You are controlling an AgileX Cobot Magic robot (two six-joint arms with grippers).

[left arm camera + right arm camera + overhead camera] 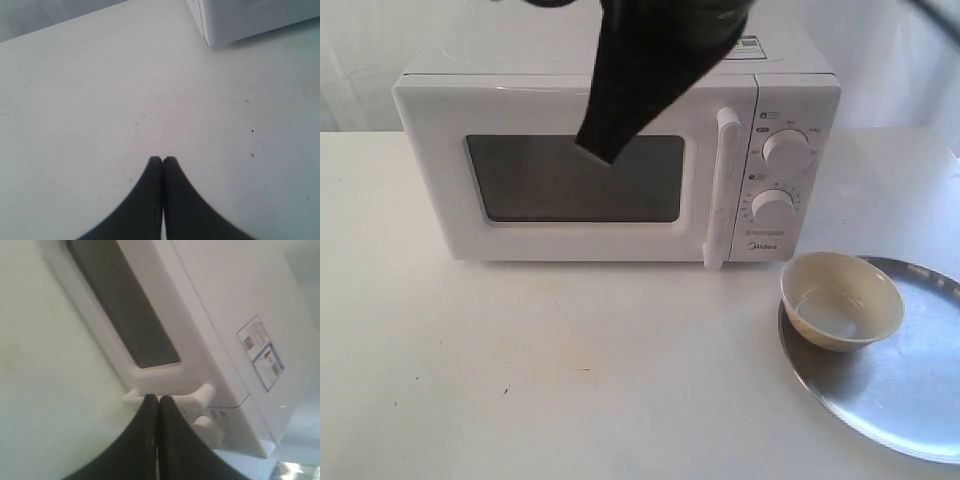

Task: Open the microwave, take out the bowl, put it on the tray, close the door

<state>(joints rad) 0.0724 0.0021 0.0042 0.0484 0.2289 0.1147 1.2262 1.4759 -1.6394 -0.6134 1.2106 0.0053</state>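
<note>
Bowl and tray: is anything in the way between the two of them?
Nothing visible stands between them. The bowl already sits on the tray, close to the tray's left rim in the exterior view, and the door is shut.

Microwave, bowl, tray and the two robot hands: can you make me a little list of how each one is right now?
microwave: white Midea, standing on the white table
door: closed
bowl: upright on the tray, out of the microwave
tray: silver, on the table in front of the knobs
left hand: shut, empty, over bare table
right hand: shut, empty, pointing toward the door handle
</note>
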